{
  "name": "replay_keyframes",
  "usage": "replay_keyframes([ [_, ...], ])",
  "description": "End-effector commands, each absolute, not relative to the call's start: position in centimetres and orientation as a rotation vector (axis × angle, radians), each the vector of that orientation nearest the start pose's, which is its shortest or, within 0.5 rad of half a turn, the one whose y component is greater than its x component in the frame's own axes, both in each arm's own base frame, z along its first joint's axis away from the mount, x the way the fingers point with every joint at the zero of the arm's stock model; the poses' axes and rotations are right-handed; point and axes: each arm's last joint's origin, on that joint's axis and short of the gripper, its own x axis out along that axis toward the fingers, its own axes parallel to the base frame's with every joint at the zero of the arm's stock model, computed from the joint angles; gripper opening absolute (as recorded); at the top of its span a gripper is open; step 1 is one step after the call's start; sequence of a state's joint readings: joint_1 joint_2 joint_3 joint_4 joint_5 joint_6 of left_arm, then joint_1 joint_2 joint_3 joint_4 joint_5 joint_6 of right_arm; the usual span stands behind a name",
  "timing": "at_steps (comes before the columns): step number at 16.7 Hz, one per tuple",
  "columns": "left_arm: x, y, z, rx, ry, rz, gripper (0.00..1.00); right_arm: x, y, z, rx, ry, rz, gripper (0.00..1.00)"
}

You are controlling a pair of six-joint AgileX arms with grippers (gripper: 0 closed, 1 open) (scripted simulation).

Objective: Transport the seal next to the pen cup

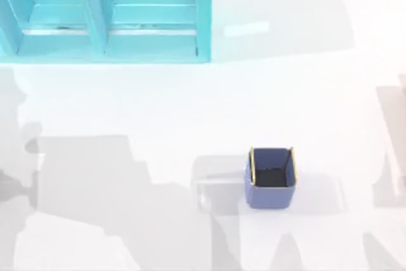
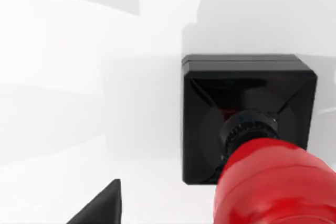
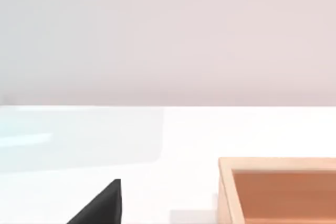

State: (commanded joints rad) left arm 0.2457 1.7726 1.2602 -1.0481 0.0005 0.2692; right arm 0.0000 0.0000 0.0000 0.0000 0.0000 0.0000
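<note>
You have the seal point(image 2: 273, 182) right up against the left wrist camera, its glossy red handle pointing at the lens and its black square base facing the white worktop point(image 1: 190, 106) below. That suggests it is still standing upright on the worktop, stamping face down, so it can be set down flat. The left gripper point(image 2: 168, 205) sits alongside it, but you cannot tell whether it is clenched on the seal or released. The pen cup point(image 1: 271, 177) stands upright at the lower centre-right of the top view. It has open worktop on every side, so you have room to place the seal beside it without knocking its gold-edged rim. The turquoise shelf point(image 1: 104, 14) fills the upper left of the top view, well apart from the cup and out of your way. Your right gripper point(image 3: 105, 205) idles near an open wooden box point(image 3: 278, 192); its state cannot be told either. No brand, label or writing is readable on anything.
</note>
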Motion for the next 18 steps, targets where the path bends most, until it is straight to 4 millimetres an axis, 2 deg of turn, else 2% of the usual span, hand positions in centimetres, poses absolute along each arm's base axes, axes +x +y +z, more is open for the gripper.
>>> replay_keyframes([
  [4,30.8,8.0,15.2,0.016,1.569,-0.016,1.0,10.6,-0.1,16.0,0.0,0.0,0.0,1.0],
  [9,30.7,8.0,14.9,0.015,1.571,-0.016,1.0,10.6,-0.1,16.0,0.0,0.0,0.0,1.0],
  [18,30.7,8.0,14.9,0.015,1.571,-0.016,0.32,10.6,-0.1,16.0,0.0,0.0,0.0,1.0],
])
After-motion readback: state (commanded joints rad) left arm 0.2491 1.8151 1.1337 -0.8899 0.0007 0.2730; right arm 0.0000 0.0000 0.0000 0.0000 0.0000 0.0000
